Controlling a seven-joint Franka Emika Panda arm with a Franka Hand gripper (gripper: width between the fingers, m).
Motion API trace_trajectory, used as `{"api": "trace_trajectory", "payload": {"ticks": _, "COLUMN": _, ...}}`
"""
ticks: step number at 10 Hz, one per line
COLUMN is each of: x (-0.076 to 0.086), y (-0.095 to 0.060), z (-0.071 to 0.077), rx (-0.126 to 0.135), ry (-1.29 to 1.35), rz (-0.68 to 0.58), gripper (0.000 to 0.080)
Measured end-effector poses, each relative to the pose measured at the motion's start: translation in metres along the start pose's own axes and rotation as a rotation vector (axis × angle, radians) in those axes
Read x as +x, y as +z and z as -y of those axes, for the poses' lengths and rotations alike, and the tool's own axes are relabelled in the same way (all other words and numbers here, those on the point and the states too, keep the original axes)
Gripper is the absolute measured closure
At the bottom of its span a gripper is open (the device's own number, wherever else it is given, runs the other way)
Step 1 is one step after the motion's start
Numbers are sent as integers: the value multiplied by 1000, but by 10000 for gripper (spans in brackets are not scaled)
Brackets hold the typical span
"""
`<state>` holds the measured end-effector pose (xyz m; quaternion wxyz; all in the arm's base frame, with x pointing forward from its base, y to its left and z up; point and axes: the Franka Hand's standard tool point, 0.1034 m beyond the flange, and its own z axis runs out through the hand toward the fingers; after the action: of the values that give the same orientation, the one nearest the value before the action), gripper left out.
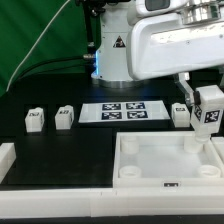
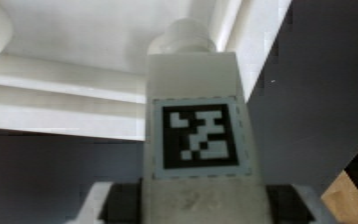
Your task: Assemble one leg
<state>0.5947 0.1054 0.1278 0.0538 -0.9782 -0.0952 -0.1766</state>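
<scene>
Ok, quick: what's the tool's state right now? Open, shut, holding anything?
The tool is shut on a leg, with the tagged face toward the wrist camera.

Black table (image 1: 60,150): marker board (image 1: 122,110) lies flat. Outer leg (image 1: 34,119) & inner leg (image 1: 65,116) sit to exterior view's left of it, 3rd leg (image 1: 180,113) just to its right, white tray part (image 1: 165,160) in front of it.

Four white legs (image 1: 34,120), one large white tray-like part (image 1: 165,178), one marker board (image 1: 123,111) bearing four tags (image 1: 110,107).
</scene>
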Motion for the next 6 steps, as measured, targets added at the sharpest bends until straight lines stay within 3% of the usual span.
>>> {"api": "trace_trajectory", "payload": {"ticks": 3, "x": 19, "y": 7, "z": -4, "rx": -1, "ry": -7, "rz": -29, "gripper": 506}}
{"api": "trace_trajectory", "payload": {"ticks": 6, "x": 19, "y": 17, "z": -7, "rx": -13, "ry": -5, "rz": -75, "gripper": 506}}
